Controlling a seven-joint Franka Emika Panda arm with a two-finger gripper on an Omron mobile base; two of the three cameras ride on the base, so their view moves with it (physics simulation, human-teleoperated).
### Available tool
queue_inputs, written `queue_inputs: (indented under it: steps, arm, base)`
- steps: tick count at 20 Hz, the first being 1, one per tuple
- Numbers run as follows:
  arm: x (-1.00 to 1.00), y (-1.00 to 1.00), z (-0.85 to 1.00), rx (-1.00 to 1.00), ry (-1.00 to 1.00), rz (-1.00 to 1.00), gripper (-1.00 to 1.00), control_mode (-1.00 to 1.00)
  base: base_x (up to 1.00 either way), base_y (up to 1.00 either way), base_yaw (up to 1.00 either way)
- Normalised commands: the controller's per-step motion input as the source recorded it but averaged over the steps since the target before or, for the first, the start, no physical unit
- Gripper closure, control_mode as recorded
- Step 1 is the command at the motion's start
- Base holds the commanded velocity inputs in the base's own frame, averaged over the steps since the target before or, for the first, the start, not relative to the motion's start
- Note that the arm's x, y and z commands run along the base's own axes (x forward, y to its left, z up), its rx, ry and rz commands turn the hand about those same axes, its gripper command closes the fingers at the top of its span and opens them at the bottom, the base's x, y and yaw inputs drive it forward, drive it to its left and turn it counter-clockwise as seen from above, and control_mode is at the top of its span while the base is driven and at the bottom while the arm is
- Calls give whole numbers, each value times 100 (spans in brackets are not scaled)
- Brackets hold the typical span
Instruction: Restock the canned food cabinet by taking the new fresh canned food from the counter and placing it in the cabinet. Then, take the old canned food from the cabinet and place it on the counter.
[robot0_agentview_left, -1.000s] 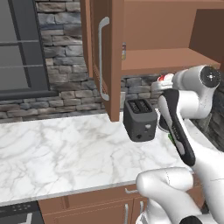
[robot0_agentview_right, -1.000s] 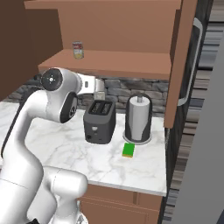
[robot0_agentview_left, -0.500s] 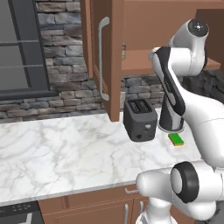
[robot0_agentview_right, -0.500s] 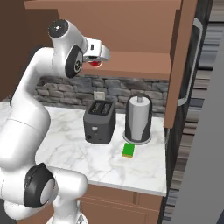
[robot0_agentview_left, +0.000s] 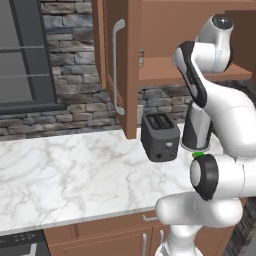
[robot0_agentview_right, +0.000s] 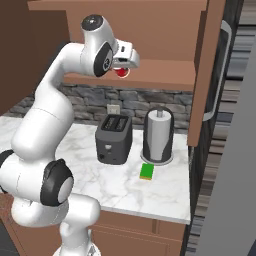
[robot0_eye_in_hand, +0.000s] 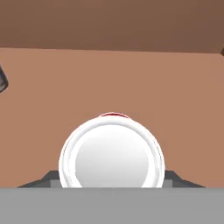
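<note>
While the arm reaches up to the cabinet (robot0_agentview_right: 165, 45), its fingers (robot0_agentview_right: 121, 70) are closed around the red can (robot0_agentview_right: 121, 72), holding it just above the shelf (robot0_eye_in_hand: 52, 87). Seen from the hand, the can's white end (robot0_eye_in_hand: 111, 155) sits at 6 o'clock. An olive-grey can (robot0_agentview_left: 141, 58) stands on the shelf, well above the toaster (robot0_agentview_left: 160, 136) on the desk (robot0_agentview_left: 65, 175).

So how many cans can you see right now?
2. The red can is held in the gripper at the cabinet shelf. The olive-grey can stands on that shelf by the open door. Others may be hidden.
</note>
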Motion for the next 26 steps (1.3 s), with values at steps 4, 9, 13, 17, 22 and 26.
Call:
queue_inputs:
  steps: [4, 9, 13, 17, 22, 26]
  arm:
    - [76, -13, -25, 0, 8, 0, 100, -100]
    - [73, -1, -1, 0, 9, -2, 100, -100]
    - [42, -2, -44, -1, 4, 0, -100, -100]
    - [37, 0, -27, -1, -1, 0, -100, -100]
    - [36, 0, -3, 0, -3, 0, -100, -100]
    - [8, 0, 0, 0, -11, 0, -100, -100]
  base:
    - [0, 0, 0]
    - [0, 0, 0]
    - [0, 0, 0]
    - [0, 0, 0]
    - [0, 0, 0]
    - [0, 0, 0]
